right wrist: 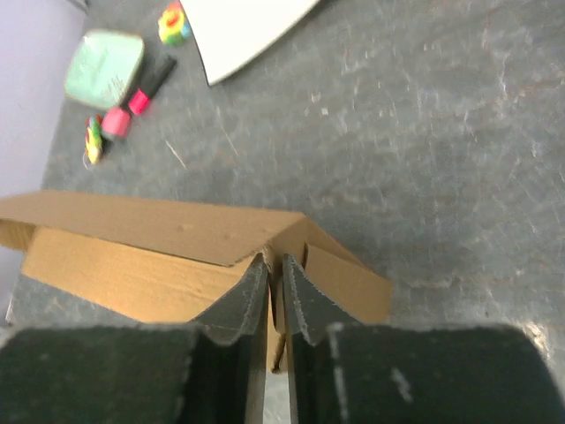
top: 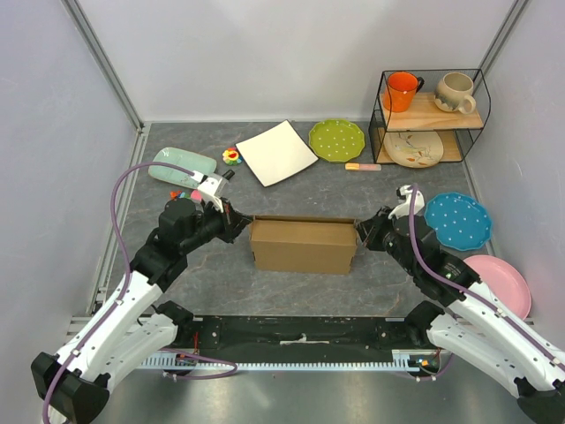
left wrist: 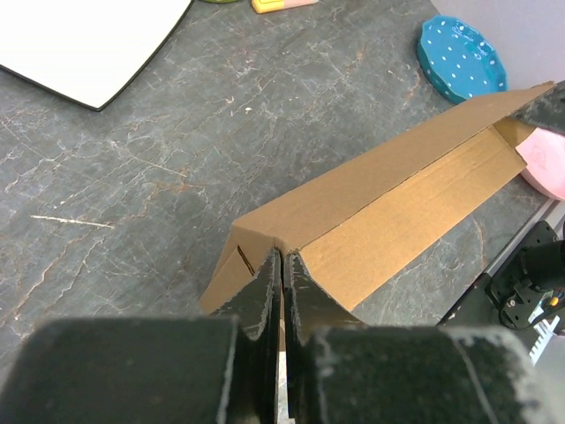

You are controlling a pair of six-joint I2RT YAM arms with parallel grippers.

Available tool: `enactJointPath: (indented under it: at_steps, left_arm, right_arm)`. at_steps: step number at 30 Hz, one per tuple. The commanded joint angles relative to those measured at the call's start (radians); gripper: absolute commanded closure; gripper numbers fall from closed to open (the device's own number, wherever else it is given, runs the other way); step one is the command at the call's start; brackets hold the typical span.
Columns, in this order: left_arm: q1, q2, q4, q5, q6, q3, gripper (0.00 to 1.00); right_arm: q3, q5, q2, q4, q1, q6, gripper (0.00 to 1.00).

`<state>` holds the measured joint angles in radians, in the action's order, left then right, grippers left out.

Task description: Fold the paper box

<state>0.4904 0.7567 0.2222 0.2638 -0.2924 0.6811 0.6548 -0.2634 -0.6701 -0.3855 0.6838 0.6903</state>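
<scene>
End-fold step in hand: your left gripper [left wrist: 281, 258] and right gripper [right wrist: 274, 263] each clamp one end of the box [top: 303, 247]; next, likely turn both inward evenly.

table [top: 300, 190], grey | holds: white plate [top: 276, 153], green plate [top: 336, 140], blue plate [top: 457, 220]

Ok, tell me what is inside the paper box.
Only bare brown cardboard shows inside the paper box, no loose item. Its floor and end corners are hidden behind the walls, the left fingers and the right fingers.
</scene>
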Motion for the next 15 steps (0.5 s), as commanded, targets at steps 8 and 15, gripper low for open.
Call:
enactJointPath:
  at_steps: [8, 15]
  left_arm:
    - [0.000, -0.056, -0.066, -0.014, 0.075, -0.075, 0.98]
    - [0.000, -0.059, -0.069, -0.012, 0.065, -0.075, 0.98]
  right_arm:
    - [0.081, 0.010, -0.011, -0.239, 0.013, -0.097, 0.52]
    - [0.184, -0.022, -0.063, -0.239, 0.014, -0.181, 0.51]
